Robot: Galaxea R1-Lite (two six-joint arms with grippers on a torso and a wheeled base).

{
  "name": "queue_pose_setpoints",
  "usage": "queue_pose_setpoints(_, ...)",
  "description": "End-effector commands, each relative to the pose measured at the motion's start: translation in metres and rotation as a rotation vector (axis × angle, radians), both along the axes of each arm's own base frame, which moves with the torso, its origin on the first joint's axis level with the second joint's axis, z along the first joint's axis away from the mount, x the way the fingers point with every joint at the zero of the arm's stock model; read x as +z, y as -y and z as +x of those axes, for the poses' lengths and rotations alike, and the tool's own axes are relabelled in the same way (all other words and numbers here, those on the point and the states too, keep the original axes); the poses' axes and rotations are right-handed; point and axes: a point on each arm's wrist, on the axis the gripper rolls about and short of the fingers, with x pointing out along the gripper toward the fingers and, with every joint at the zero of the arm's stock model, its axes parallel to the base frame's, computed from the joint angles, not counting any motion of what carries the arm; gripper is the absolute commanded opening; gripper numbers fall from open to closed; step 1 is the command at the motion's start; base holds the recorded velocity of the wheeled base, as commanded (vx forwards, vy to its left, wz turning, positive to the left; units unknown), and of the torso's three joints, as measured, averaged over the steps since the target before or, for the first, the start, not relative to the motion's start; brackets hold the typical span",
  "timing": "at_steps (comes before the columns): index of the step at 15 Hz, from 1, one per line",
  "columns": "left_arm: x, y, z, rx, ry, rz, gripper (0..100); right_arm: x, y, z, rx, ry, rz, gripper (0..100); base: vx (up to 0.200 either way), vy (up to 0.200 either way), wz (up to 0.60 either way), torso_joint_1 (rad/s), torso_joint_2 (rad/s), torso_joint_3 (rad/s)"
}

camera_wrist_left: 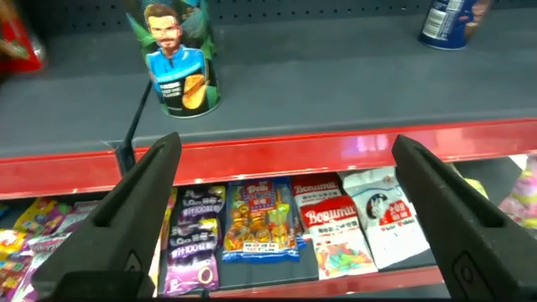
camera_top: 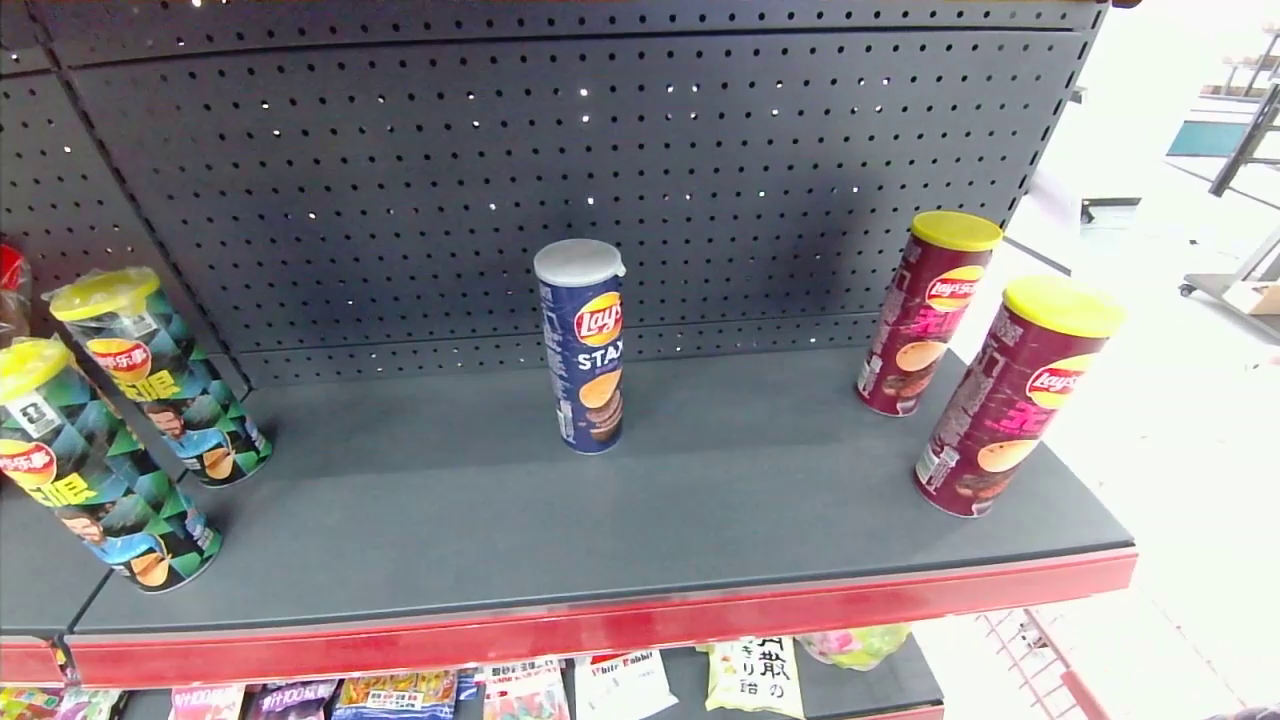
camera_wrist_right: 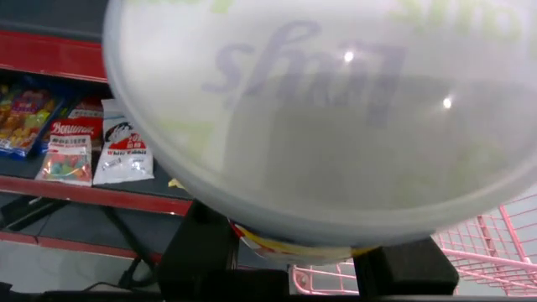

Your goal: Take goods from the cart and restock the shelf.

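A chip can with a translucent lid (camera_wrist_right: 327, 109) sits very close in the right wrist view, and my right gripper (camera_wrist_right: 302, 260) is shut on its body, one dark finger (camera_wrist_right: 197, 252) on each side. My left gripper (camera_wrist_left: 285, 147) is open and holds nothing, level with the red front edge of the shelf (camera_wrist_left: 277, 155). On the shelf board (camera_top: 480, 520) a blue can (camera_top: 590, 345) stands upright in the middle. Two maroon cans (camera_top: 925, 312) (camera_top: 1015, 395) stand at the right and two green cans (camera_top: 165, 375) (camera_top: 85, 465) at the left.
Snack bags (camera_wrist_left: 268, 222) fill the lower shelf under the red edge. The pink wire cart (camera_wrist_right: 495, 252) is low at the right, past the shelf end. Bare board lies between the blue can and the cans on either side. A perforated back panel (camera_top: 500, 180) closes the rear.
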Motion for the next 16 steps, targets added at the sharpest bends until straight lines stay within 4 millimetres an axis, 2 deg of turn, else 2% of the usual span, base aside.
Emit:
queue_pose_setpoints(1,0.001,0.000,0.000,-0.002,-0.006,0.000,100,0.000,-0.001,0.002,0.001,-0.020,-0.005,0,0.000,0.000,0.00,0.000,0.00,0.000)
queue_pose_setpoints(2,0.033,0.001,0.001,-0.060,0.014,0.008,100,0.002,-0.003,0.007,0.063,-0.055,-0.009,0,0.000,0.000,0.00,0.000,0.00,0.000)
queue_pose_setpoints(3,0.121,0.002,0.030,-0.085,-0.026,-0.121,100,0.004,-0.004,0.010,0.088,-0.077,-0.006,0,0.000,0.000,0.00,0.000,0.00,0.000)
queue_pose_setpoints(4,0.162,0.003,0.047,-0.130,-0.008,-0.190,100,0.006,-0.005,0.010,0.101,-0.082,-0.004,0,0.000,0.000,0.00,0.000,0.00,0.000)
queue_pose_setpoints(5,0.177,0.007,0.069,-0.248,-0.054,-0.156,100,0.008,-0.005,0.011,0.114,-0.082,-0.007,0,0.000,0.000,0.00,0.000,0.00,0.000)
queue_pose_setpoints(7,0.164,0.018,0.096,-0.530,-0.138,-0.009,100,0.009,-0.005,0.010,0.121,-0.078,-0.005,0,0.000,0.000,0.00,0.000,0.00,0.000)
queue_pose_setpoints(9,0.151,0.026,0.133,-0.654,-0.197,0.057,100,0.011,-0.005,0.011,0.113,-0.077,-0.006,0,0.000,0.000,0.00,0.000,0.00,0.000)
queue_pose_setpoints(10,0.146,0.032,0.160,-0.683,-0.246,0.058,100,0.016,-0.006,0.012,0.119,-0.082,-0.006,0,0.000,0.000,0.00,0.000,0.00,0.000)
queue_pose_setpoints(14,0.139,0.056,0.239,-0.841,-0.220,0.102,100,0.016,-0.007,0.015,0.122,-0.105,-0.005,0,0.000,0.000,0.00,0.000,0.00,0.000)
queue_pose_setpoints(16,0.142,0.073,0.252,-0.918,-0.208,0.121,100,0.015,-0.007,0.015,0.118,-0.109,-0.005,0,0.000,0.000,0.00,0.000,0.00,0.000)
